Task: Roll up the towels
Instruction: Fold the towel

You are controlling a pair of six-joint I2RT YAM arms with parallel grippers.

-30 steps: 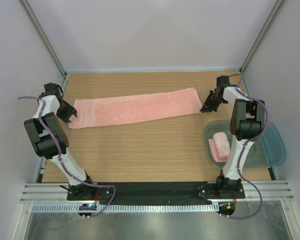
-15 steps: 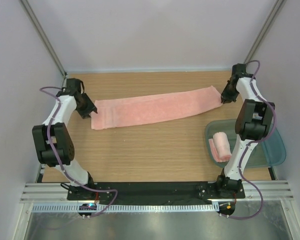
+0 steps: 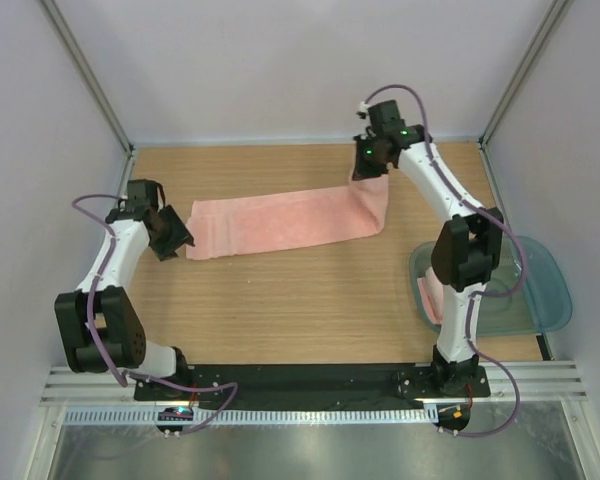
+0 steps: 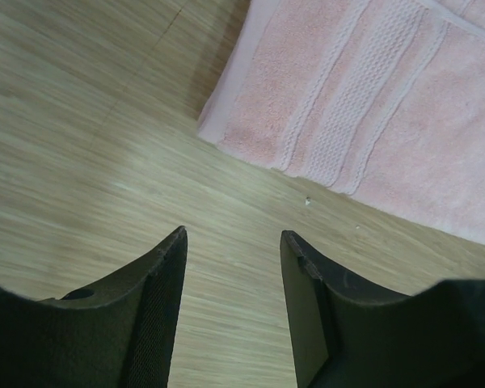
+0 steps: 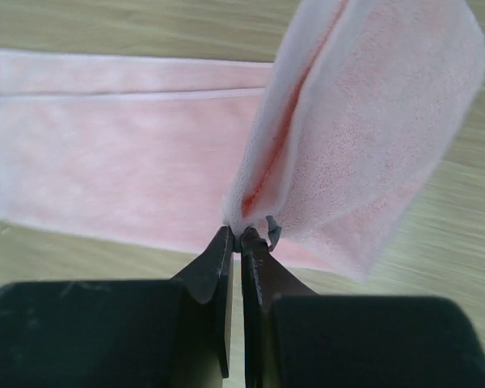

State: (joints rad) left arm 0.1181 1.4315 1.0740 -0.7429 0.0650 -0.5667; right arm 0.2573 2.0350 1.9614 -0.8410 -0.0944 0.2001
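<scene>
The long salmon-pink towel lies across the table. My right gripper is shut on its right end, which is lifted and folded back leftward over the flat part. In the right wrist view the gripper pinches the towel's edge. My left gripper is open and empty above the wood, just left of the towel's left end. In the left wrist view the gripper is a little short of that end, which shows ribbed woven bands. The smaller towel lies in the tray, mostly hidden by my right arm.
The translucent teal-grey tray stands at the right near edge of the table. Enclosure walls and metal posts close in the left, back and right sides. Bare wood lies in front of the long towel.
My right gripper has swung left and up with the towel's right end, folding it over. My left gripper has shifted slightly nearer and stands open off the left end.
</scene>
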